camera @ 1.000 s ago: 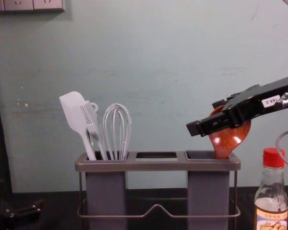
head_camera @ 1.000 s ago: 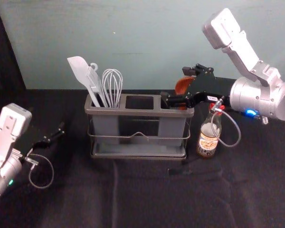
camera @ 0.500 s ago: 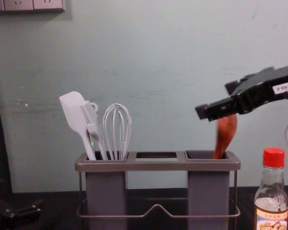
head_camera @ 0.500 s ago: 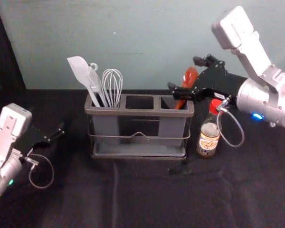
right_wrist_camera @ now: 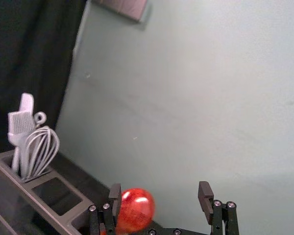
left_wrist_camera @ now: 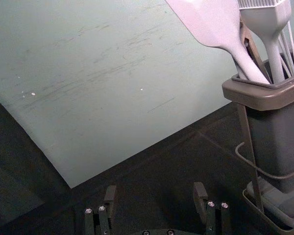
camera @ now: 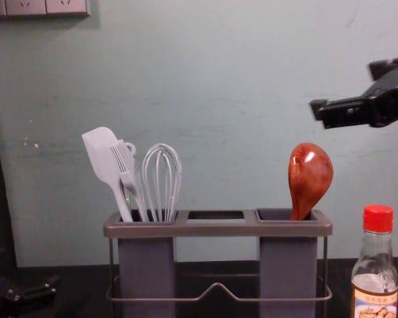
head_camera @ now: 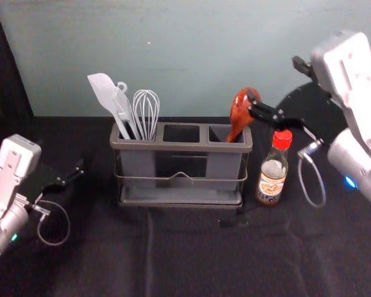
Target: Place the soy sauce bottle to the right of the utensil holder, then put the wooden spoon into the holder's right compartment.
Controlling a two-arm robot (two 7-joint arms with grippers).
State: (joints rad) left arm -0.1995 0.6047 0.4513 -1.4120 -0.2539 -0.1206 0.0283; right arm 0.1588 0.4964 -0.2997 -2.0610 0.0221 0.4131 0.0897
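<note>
My right gripper [head_camera: 276, 83] is open, up and to the right of the wooden spoon [head_camera: 240, 111]. In the right wrist view the open right gripper [right_wrist_camera: 160, 191] has the spoon's red-brown bowl [right_wrist_camera: 137, 209] beside one finger, not gripped. The spoon [camera: 310, 175] stands bowl up in the right compartment of the utensil holder [camera: 219, 228], leaning slightly right. Just right of the holder, the soy sauce bottle [head_camera: 272, 176] stands upright with its red cap on. Left gripper [head_camera: 80, 168] is parked at the far left; in its wrist view the left gripper [left_wrist_camera: 155, 192] is open.
The holder's left compartment has a white spatula [head_camera: 104, 93], a brush [camera: 127, 169] and a whisk [head_camera: 146, 111]; its middle compartment [head_camera: 182, 133] is empty. A pale wall [camera: 219, 79] rises behind the dark cloth-covered table [head_camera: 191, 247].
My right gripper has moved away from the spoon and drawn up and to the right. The released spoon has turned and settled, leaning in the compartment. The left arm and bottle have not moved.
</note>
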